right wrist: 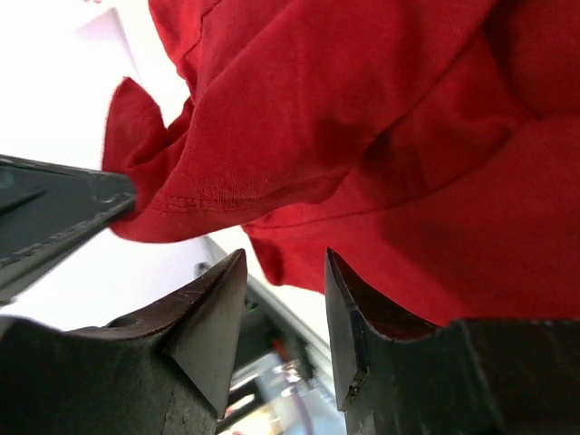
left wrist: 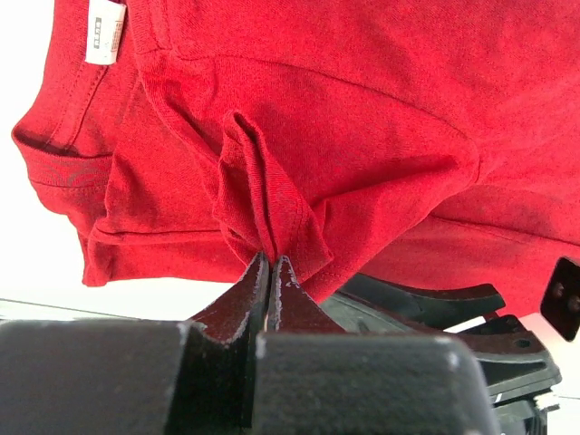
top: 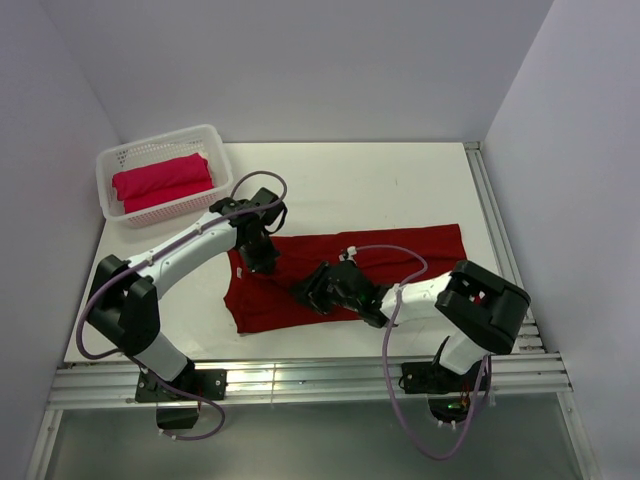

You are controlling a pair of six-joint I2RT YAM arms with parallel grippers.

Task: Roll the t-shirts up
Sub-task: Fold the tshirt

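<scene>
White table (top: 380,185), red shirts

Far left, pinkish-red t-shirt (top: 160,180) lay bundled in basket (top: 118,160). Mid-table, left gripper (left wrist: 270,272) clamped a raised fold of crimson t-shirt (top: 440,245); right gripper (right wrist: 285,272) jaws stood apart at its near hem. Tabletop showed beyond far edge.

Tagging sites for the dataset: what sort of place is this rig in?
Probably a lab test cell: bare white walls box in a white table edged with aluminium rails.

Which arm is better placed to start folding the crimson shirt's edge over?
Left. The left gripper is shut on a pinch of the crimson shirt near its collar. The right gripper is open by the hem and grips nothing.
</scene>
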